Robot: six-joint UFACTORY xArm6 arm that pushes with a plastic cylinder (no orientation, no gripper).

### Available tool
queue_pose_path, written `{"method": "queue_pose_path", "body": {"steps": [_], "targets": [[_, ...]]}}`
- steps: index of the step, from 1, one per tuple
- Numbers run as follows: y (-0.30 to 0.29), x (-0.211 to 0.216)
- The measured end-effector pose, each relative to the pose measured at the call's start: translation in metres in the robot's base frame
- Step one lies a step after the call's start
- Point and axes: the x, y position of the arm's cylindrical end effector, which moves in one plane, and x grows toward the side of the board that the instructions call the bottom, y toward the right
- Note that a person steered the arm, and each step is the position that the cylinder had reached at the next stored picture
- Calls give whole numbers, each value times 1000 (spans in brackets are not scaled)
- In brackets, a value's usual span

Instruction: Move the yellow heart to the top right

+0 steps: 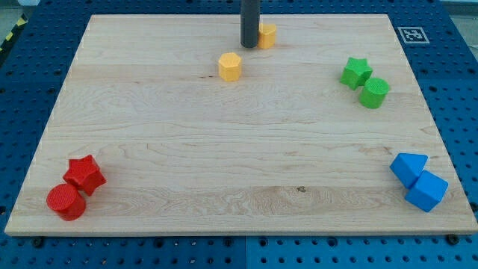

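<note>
you're looking at a pale wooden tabletop (pixel 224 149) that fills most of the view, sitting on a blue pegboard surface (pixel 30 67) with a small black-and-white marker (pixel 412 34) printed at the board's top right corner.

next in size is the dark rod (pixel 249 19), coming down from the view's top edge just right of centre. there is no claw on this arm, so there is nothing to call open or closed — only my tip (pixel 249 44), which rests on the board touching the left side of a yellow block (pixel 267 34). that block is partly hidden by the rod, so you cannot be sure of its shape from here; it lies at the top of the board, a little right of centre, well short of the top right corner.

a second yellow block (pixel 230 66), looking roughly hexagonal, sits just below and left of my tip, apart from it.

at the bottom right, two blue blocks (pixel 419 180) touch each other. at the bottom left, a red star (pixel 84 174) leans against a red cylinder (pixel 66 202). at the right — upper half — a green star (pixel 356 72) touches a green cylinder (pixel 374 93).
</note>
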Motion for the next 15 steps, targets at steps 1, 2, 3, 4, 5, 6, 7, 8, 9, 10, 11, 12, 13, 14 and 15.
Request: {"method": "queue_pose_path", "body": {"steps": [1, 2, 3, 4, 5, 6, 7, 8, 9, 10, 11, 12, 13, 14, 15], "targets": [[-13, -3], [-29, -4], [-29, -20], [-21, -31], [-7, -31], [12, -31], [25, -27], [32, -8], [48, -1], [79, -1], [107, 8], [115, 13], [113, 13], [84, 17], [87, 34]]}}
